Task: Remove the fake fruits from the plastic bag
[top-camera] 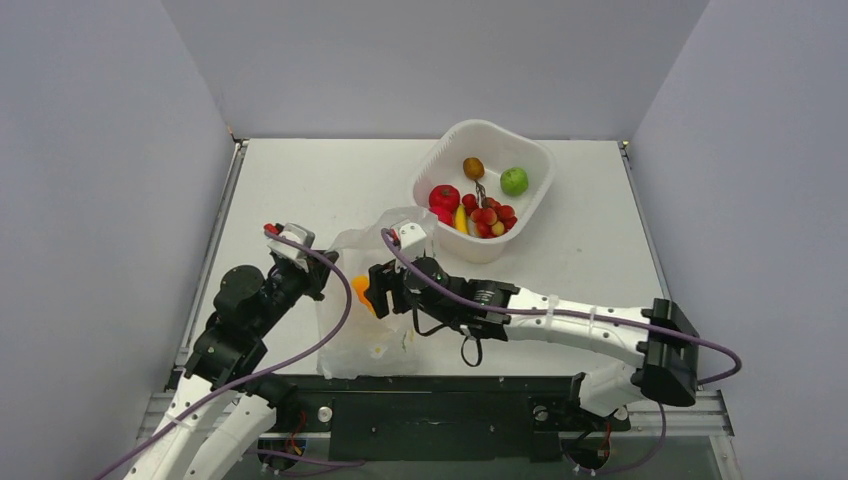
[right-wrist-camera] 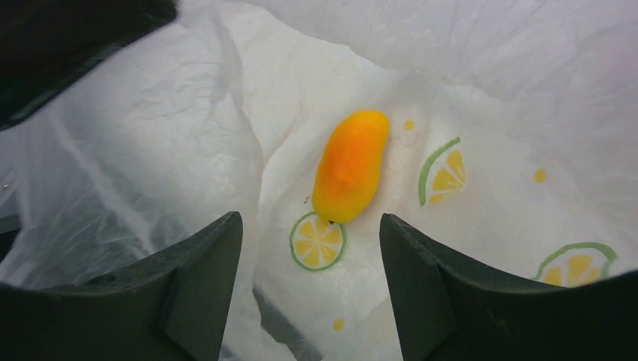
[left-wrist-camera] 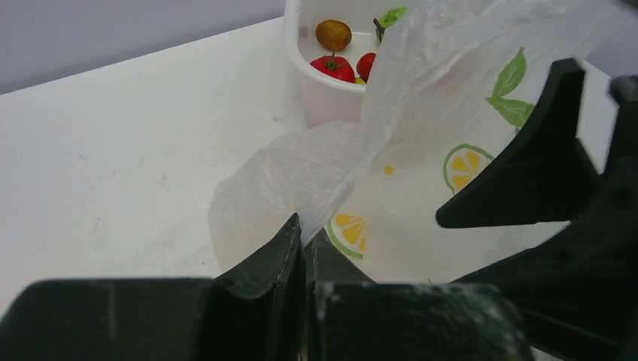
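Note:
The plastic bag [top-camera: 372, 345] lies at the near middle of the table, its mouth lifted. My left gripper [top-camera: 322, 277] is shut on the bag's left edge, and the pinched film shows in the left wrist view [left-wrist-camera: 305, 235]. My right gripper [top-camera: 380, 290] is open and reaches into the bag's mouth. In the right wrist view the orange-yellow mango-like fruit [right-wrist-camera: 351, 165] lies on the bag's inner film just beyond my open right gripper [right-wrist-camera: 310, 219], untouched. It shows orange in the top view [top-camera: 358, 290]. The red round fruit [top-camera: 444, 197] and the red grapes [top-camera: 488, 214] lie in the tub.
A white rigid square tub [top-camera: 532, 152] stands at the back right, just behind the bag. It also holds a green apple [top-camera: 514, 181] and a small brown oval fruit [top-camera: 473, 167]. Grey walls close in the table on three sides.

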Available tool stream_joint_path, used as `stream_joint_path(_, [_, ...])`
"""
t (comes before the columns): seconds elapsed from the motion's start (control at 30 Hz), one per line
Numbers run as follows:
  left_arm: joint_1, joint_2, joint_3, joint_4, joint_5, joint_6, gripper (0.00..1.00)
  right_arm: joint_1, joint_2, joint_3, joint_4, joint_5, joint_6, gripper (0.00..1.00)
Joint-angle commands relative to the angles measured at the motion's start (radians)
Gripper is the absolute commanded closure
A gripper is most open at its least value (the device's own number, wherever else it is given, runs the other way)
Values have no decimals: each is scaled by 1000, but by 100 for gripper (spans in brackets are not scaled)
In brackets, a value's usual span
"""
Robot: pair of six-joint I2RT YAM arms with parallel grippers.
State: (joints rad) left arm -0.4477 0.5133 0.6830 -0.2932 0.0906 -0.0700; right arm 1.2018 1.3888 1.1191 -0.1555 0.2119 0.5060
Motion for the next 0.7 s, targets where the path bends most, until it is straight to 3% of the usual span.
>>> stream_joint_path(0.0, [7,3,-3,59,32,3,100,-5,109,9,145,63,79,43])
stream_joint_path(0.13, [7,19,-1,63,64,4,100,-7,222,59,183,69,80,50])
stream_joint_path(0.33, [7,46,-12,114,195,-33,100,-43,287,62,196,120,74,51])
stream_joint_path(0.5, [6,102,4,254,440,-161,100,-126,239,-12,178,136,77,51])
stream_joint_path(0.67, [6,124,52,240,452,-181,100,-178,157,-68,91,246,14,50])
